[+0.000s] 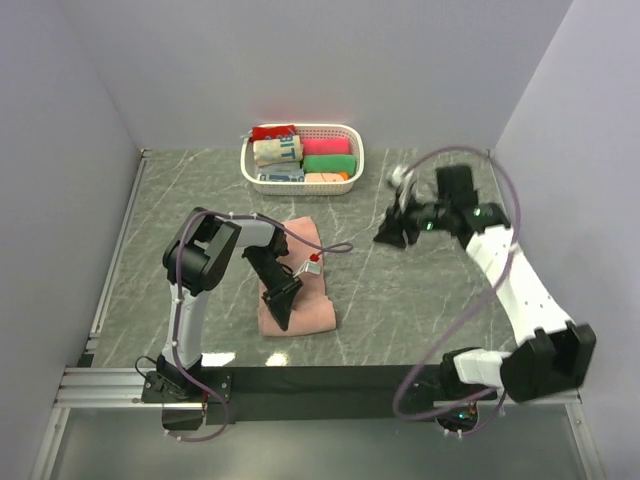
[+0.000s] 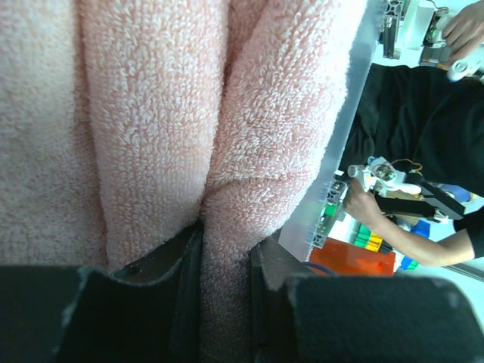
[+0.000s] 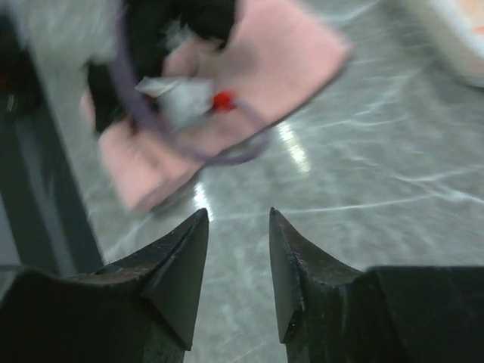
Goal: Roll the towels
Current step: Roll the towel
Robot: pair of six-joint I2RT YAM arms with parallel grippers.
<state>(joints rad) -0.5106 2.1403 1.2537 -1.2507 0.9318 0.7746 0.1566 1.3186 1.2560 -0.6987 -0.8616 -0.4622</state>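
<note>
- A salmon-pink terry-cloth towel [image 1: 318, 300] lay as a long strip on the grey marbled table [image 1: 420, 300], toward 7 o'clock of its centre. A white plastic basket [image 1: 320, 127] of rolled cloths sat well apart at 12 o'clock.
- The left gripper [image 1: 280, 315] stood on the towel's near half, its jaws closed narrowly on a pinched ridge of the pile.
- The right gripper [image 1: 387, 237] hovered off the towel at its 2 o'clock, jaws partly open and holding nothing.
- The roll looked barely started. Doing it well would likely mean turning the pinched end over toward 12 o'clock with the edges kept square, while the free jaws came in to steady the strip.
- Only the left wrist view showed the fold actually caught between the jaws. Only the top view showed how far apart the two arms stood. The blurred right wrist view confirmed that arm's jaws were empty above bare table.
</note>
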